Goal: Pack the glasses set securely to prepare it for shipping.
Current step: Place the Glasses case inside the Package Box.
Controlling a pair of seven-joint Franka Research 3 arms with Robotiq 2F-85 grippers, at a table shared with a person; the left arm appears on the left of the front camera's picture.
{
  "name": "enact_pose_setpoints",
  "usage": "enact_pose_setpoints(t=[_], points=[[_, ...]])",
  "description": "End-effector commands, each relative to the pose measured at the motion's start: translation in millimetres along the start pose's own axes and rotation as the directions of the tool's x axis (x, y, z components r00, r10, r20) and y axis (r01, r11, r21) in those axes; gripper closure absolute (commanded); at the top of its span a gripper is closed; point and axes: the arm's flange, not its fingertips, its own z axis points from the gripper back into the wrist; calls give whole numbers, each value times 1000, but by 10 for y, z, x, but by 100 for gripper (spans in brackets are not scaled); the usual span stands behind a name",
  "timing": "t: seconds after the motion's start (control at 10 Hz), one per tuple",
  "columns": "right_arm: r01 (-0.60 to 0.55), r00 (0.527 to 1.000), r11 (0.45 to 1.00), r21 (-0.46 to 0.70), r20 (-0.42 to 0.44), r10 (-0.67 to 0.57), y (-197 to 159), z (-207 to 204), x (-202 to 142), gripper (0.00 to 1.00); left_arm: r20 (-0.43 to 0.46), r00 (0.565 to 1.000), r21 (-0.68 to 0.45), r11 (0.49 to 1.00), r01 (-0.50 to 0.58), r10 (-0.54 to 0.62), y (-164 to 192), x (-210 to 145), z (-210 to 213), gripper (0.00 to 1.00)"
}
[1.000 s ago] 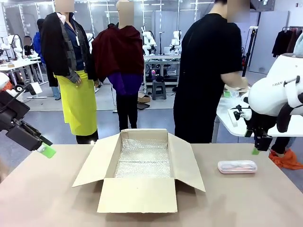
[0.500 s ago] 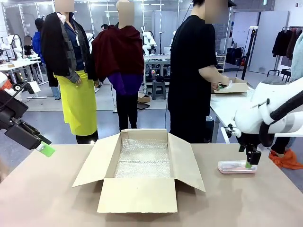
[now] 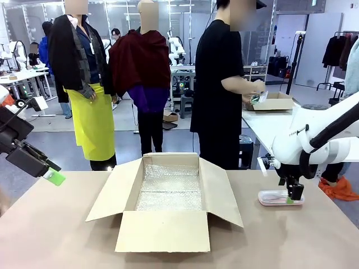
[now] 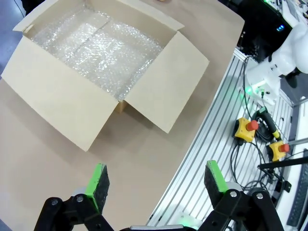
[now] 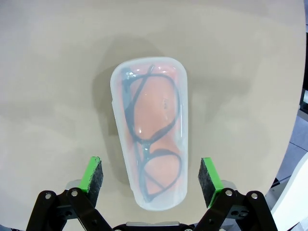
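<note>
- The glasses case (image 3: 281, 197) (image 5: 149, 132) lies flat near the right edge of the table (image 3: 291, 241), lid shut, with the glasses (image 5: 151, 139) showing through it (the frames look dark here).
- The right gripper (image 3: 291, 197) (image 5: 150, 171) hangs low over the case, jaws spread wide to either side of it, pads clear, gripping nothing.
- The left gripper (image 3: 53, 176) (image 4: 156, 178) sits above the table's left edge, spread wide and empty.
- The cardboard box (image 3: 168, 196) (image 4: 96, 62), flaps open and lined with bubble wrap, stands mid-table.

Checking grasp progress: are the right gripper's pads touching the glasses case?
No, the right gripper is open, its pads clear on either side of the glasses case.
</note>
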Motion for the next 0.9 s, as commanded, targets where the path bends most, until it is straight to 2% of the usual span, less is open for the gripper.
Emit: enact_pose_setpoints(t=[0.0, 0.3, 0.4, 0.8], points=[[-44, 999, 999, 5, 32, 44, -112, -120, -33, 0, 15, 1000, -10, 1000, 20, -20, 9, 17, 14, 0], [-39, 997, 997, 62, 69, 34, -244, -174, -69, 0, 15, 1000, -10, 1000, 20, -20, 9, 17, 14, 0], [-28, 998, 997, 73, 66, 23, -256, -177, -74, 5, 15, 1000, -10, 1000, 20, -20, 9, 17, 14, 0], [-22, 998, 996, 82, 62, 17, -269, -228, -60, 42, 15, 1000, -10, 1000, 20, -20, 9, 17, 14, 0]])
